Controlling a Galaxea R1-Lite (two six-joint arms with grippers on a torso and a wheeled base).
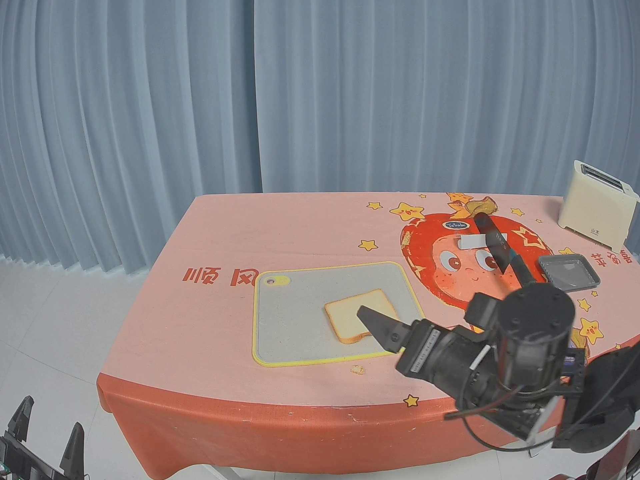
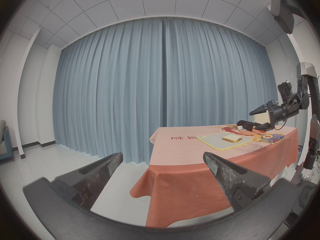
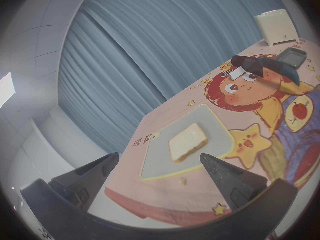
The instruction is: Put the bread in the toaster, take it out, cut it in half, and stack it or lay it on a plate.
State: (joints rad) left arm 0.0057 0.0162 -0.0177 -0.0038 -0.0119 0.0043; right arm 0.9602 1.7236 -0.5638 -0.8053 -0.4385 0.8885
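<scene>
A slice of white bread (image 1: 360, 315) lies flat on a grey cutting board with a yellow rim (image 1: 293, 315) at the table's front middle. My right gripper (image 1: 375, 328) hovers open in the air short of the slice, with nothing between its fingers; in its own view the bread (image 3: 187, 140) sits beyond the spread fingers (image 3: 230, 180). A cream toaster (image 1: 598, 205) stands at the far right. A dark-handled knife (image 1: 503, 248) lies between board and toaster. My left gripper (image 1: 47, 435) hangs open, low and left of the table, far from the bread (image 2: 232, 138).
A dark grey tray (image 1: 569, 273) sits to the right of the knife, in front of the toaster. A small crumb (image 1: 358, 369) lies on the pink tablecloth (image 1: 200, 341) near the front edge. Blue curtains hang behind the table.
</scene>
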